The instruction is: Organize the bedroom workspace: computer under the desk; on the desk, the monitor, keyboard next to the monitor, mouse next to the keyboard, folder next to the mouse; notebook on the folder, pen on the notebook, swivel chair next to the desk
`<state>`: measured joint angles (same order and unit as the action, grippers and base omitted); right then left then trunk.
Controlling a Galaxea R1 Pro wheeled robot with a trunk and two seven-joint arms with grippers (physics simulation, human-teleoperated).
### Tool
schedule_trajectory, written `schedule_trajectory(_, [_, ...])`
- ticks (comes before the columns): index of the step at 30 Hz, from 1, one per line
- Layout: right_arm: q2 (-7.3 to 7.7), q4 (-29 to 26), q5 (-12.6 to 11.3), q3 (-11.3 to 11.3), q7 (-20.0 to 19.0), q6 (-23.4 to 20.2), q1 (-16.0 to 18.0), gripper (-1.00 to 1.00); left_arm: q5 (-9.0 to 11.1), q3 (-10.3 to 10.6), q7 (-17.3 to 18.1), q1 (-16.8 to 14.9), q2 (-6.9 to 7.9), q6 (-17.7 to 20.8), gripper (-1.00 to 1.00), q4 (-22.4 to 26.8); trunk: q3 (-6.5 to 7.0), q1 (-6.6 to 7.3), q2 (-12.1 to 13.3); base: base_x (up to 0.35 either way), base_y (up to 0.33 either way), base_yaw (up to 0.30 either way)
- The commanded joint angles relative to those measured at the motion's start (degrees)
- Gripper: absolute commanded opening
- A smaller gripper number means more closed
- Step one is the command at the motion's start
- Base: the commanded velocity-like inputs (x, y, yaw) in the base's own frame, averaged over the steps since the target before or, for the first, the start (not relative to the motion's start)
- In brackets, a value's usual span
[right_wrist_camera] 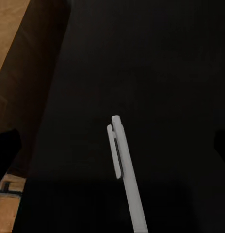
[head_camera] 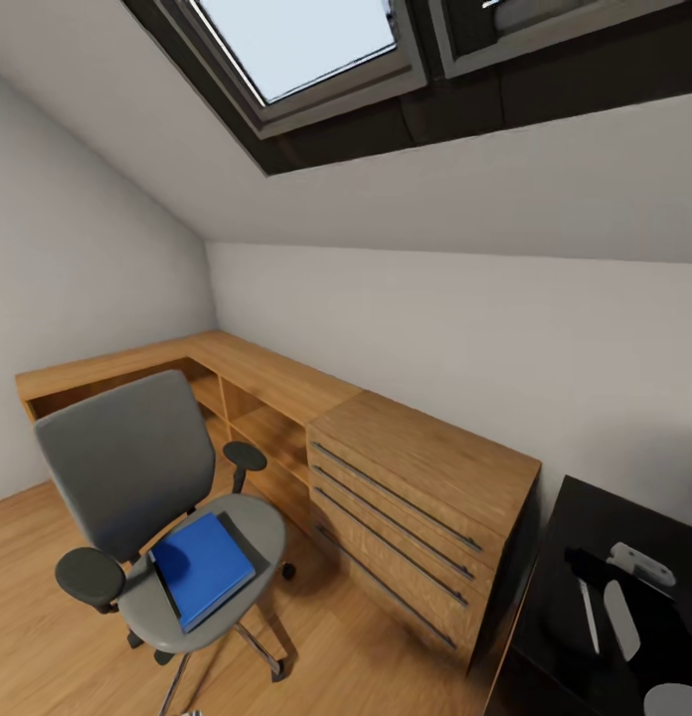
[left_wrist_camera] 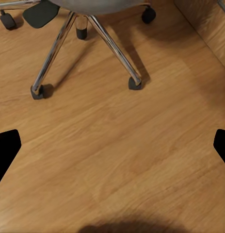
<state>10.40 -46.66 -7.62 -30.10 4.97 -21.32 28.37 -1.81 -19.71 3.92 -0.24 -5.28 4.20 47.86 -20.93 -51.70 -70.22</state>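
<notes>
Left claw [left_wrist_camera: 112,145] hanging wide open over the wood floor [left_wrist_camera: 117,160], holding nothing, right claw [right_wrist_camera: 112,141] gaping open above the pen [right_wrist_camera: 124,174] lying on the black counter [right_wrist_camera: 156,73], blue folder [head_camera: 201,567] resting on the swivel chair [head_camera: 137,467] seat.

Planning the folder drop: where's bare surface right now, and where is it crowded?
Bare: the black desk top around the pen, as the right wrist view shows; the wood floor in front of the swivel chair base; the low wooden cabinet top. Crowded: the chair seat, mostly covered by the blue folder, and the desk corner at the head view's lower right.
</notes>
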Motion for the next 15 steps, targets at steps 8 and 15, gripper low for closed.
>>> schedule_trajectory(8, [-2.13,-9.0,-0.7,0.1,0.3,-0.9,-0.3,1.0,-0.2,-0.3,0.4,0.0,-0.08,0.4,1.0,0.1,1.38,1.76,3.2,0.0,0.0,0.0])
schedule_trajectory(15, [-10.26,-18.8,5.2,0.1,0.5,-3.4,-1.4,1.0,-0.2,-0.4,0.4,0.0,-0.08,0.5,1.0,0.1,1.73,2.2,4.0,0.0,0.0,0.005])
